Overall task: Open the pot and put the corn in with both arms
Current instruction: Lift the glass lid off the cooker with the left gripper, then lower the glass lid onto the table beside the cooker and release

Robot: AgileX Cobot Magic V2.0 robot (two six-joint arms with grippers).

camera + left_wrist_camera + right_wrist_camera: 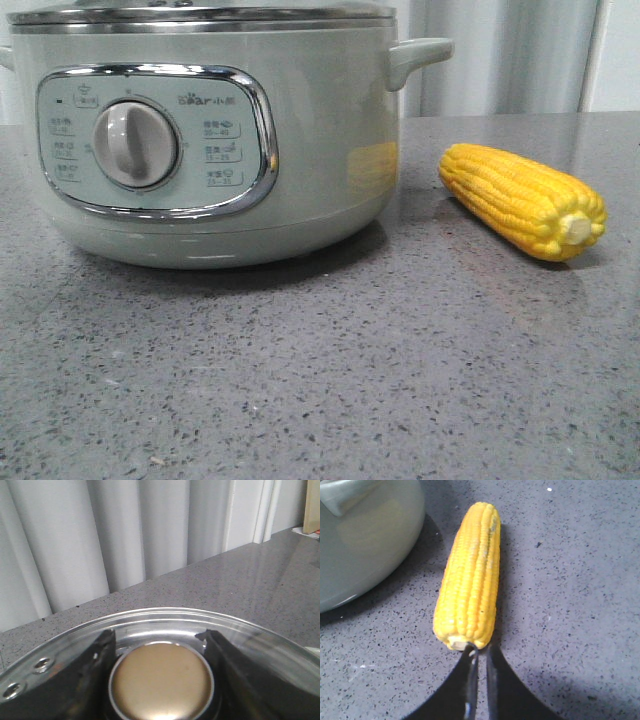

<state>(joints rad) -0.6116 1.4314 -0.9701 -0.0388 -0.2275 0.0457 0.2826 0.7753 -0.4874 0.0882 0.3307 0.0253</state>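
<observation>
The pale green pot (310,140) stands at the left of the front view, with its glass lid (200,15) on its steel rim. In the left wrist view my left gripper (160,632) has its dark fingers (95,670) tight against both sides of the lid's round gold knob (162,682). The yellow corn (520,200) lies on the table to the right of the pot, its stub end toward the camera. In the right wrist view my right gripper (480,650) is shut and empty, its tips at the stub end of the corn (470,575). Neither gripper shows in the front view.
The grey speckled tabletop (320,380) runs in front of the pot and the corn. The pot's side handle (420,55) juts out toward the corn. The pot's wall (365,535) lies close beside the corn. Pale curtains (125,535) hang behind the table.
</observation>
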